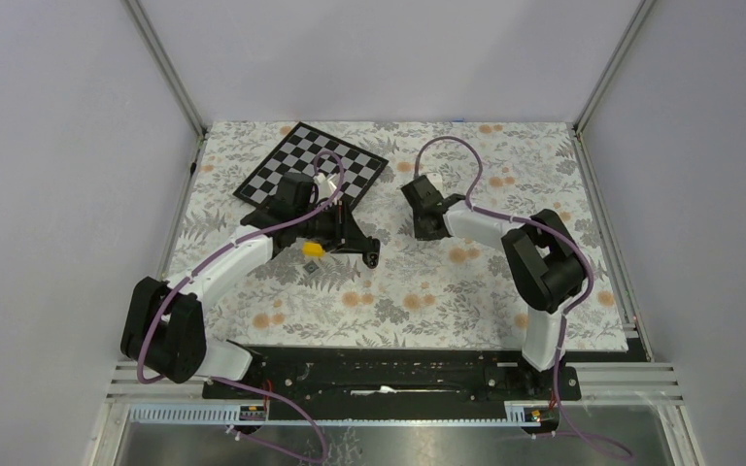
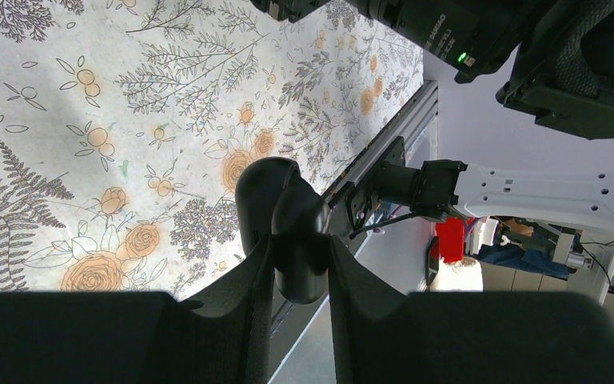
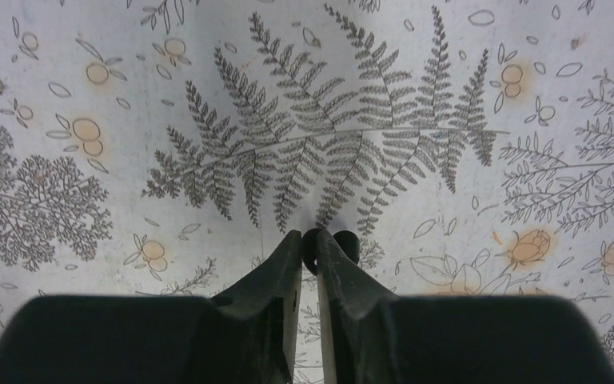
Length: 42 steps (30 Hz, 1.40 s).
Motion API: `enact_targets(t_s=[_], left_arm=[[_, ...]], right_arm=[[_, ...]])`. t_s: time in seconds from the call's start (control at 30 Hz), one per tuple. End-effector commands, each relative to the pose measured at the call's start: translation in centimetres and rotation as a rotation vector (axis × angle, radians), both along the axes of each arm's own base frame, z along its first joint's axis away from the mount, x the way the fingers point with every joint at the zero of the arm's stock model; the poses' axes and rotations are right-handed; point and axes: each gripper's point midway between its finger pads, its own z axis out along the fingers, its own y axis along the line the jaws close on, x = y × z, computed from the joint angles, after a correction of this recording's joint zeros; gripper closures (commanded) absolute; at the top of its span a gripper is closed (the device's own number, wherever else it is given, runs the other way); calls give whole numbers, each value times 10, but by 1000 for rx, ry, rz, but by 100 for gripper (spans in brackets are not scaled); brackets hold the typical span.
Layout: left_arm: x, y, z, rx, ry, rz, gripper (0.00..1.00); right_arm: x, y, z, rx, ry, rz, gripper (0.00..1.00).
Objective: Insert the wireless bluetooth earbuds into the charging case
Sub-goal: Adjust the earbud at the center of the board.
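My left gripper (image 2: 300,268) is shut on a black rounded charging case (image 2: 276,200) and holds it above the floral cloth, tilted towards the table's near edge. In the top view the left gripper (image 1: 367,252) is at mid-table. My right gripper (image 3: 309,240) is shut on a tiny black earbud (image 3: 345,246), which sticks out at its fingertips just above the cloth. In the top view the right gripper (image 1: 421,231) is a little to the right of the left one.
A small yellow block (image 1: 313,249) lies on the cloth beside my left wrist. A black-and-white checkerboard (image 1: 296,160) lies at the back left. Grey walls close in the sides and back. The metal rail (image 1: 398,374) runs along the near edge.
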Motion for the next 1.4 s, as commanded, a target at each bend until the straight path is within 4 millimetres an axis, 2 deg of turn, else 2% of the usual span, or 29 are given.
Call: enact_targets(t_s=[0.0, 0.17, 0.53, 0.7, 0.83, 0.97, 1.1, 1.37], left_arm=[[9, -3, 18, -24, -76, -9, 100], [9, -3, 18, -22, -81, -8, 100], [8, -2, 18, -22, -82, -13, 100], [8, -2, 17, -18, -85, -14, 100], [8, -1, 18, -16, -89, -15, 100], [9, -2, 18, -15, -93, -14, 100], [9, -2, 19, -17, -92, -14, 100], [10, -2, 19, -16, -90, -11, 100]], right_arm=[[17, -2, 5, -9, -16, -5, 84], [24, -3, 12, 0, -32, -12, 92], [35, -6, 17, 13, -34, -22, 92], [38, -7, 32, 23, -56, -15, 90], [24, -9, 39, 32, -36, 8, 83], [0, -14, 35, 35, -9, 21, 80], [-20, -8, 32, 5, -4, 66, 78], [-25, 4, 21, -18, 9, 132, 72]])
